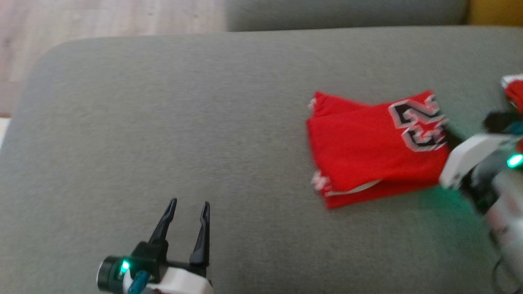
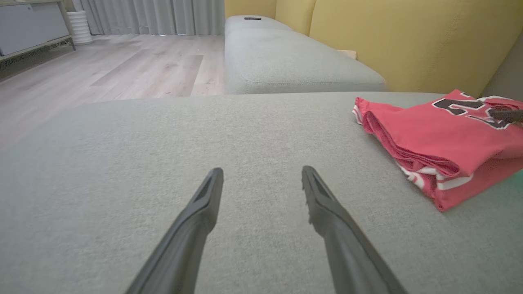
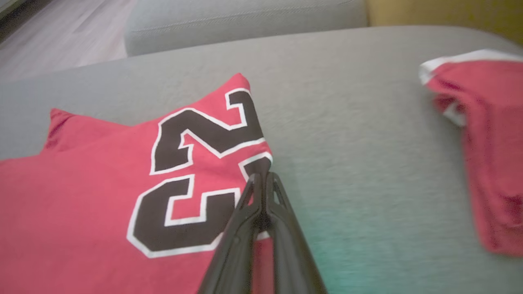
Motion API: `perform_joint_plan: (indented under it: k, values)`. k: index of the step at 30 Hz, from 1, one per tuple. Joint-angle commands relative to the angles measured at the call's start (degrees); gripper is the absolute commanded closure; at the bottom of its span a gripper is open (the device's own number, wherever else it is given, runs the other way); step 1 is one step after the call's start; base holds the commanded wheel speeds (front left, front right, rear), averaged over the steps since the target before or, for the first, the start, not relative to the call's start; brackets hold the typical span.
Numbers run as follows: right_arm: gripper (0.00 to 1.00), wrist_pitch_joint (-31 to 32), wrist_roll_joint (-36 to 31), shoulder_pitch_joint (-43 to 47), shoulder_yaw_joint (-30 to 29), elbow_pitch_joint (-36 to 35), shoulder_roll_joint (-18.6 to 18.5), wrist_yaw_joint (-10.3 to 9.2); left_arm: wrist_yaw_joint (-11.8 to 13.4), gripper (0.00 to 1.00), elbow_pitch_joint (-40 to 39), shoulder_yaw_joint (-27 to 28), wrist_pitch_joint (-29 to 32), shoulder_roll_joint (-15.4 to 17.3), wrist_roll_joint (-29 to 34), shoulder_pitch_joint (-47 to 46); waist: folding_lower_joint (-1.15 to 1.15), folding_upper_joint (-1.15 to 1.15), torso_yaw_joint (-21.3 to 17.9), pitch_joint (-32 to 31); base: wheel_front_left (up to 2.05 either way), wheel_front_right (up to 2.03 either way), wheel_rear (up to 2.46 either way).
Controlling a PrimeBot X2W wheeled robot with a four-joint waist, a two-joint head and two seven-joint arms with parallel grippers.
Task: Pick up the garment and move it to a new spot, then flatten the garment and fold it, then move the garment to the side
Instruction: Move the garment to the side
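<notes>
Big grey sofa cushion (image 1: 204, 122) takes up most of the head view. The left wrist view has a second grey cushion (image 2: 286, 61) behind it, a yellow backrest (image 2: 408, 41) to the right and a pale wood floor (image 2: 102, 73) to the left.

Red garment (image 1: 367, 155) lies folded on the right half of the cushion, in a roughly square stack. A black "23" outlined in white sits on the top layer, toward its right edge. White-striped hems show at the near corner, and the layers are visible along the left side in the left wrist view (image 2: 429, 139).

A second red cloth (image 3: 490, 143) with white trim lies further right on the same cushion, apart from the folded garment and blurry.

Right gripper (image 3: 261, 175) has its fingers pressed together, closed. The tips are at the garment's right edge, right by the number. Cannot tell if any fabric is pinched between them. The white wrist housing with a green light shows at the right edge of the head view.

Left gripper (image 1: 190, 202) has its fingers spread wide and nothing between them. It sits low over bare cushion at lower left, well apart from the garment, with a green light on its wrist.
</notes>
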Motion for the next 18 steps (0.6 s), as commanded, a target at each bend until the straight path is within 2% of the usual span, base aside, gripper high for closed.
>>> perform_joint_plan:
  k: [1,9,18]
  values:
    - [1.0,-1.01,-0.68,-3.1,0.32,-1.02,-2.1,0.2,0.32,0.0,-2.11,1.42,-0.7,-0.43,-0.1,-3.37,0.0,0.0,-2.89,2.0,0.0,0.0,0.0]
    - [1.0,-2.03,-4.47,-12.35,-0.73,-0.47,-9.95,0.2,-1.02,0.0,-1.95,1.57,-0.7,-0.44,1.33,-8.96,0.0,0.0,-8.06,7.87,0.0,0.0,0.0]
    - [1.0,-2.28,-8.34,-18.36,-4.03,0.11,-16.11,0.2,-1.22,0.0,-1.94,0.75,-0.7,-0.44,1.53,-12.39,0.0,0.0,-8.97,11.45,0.0,0.0,0.0]
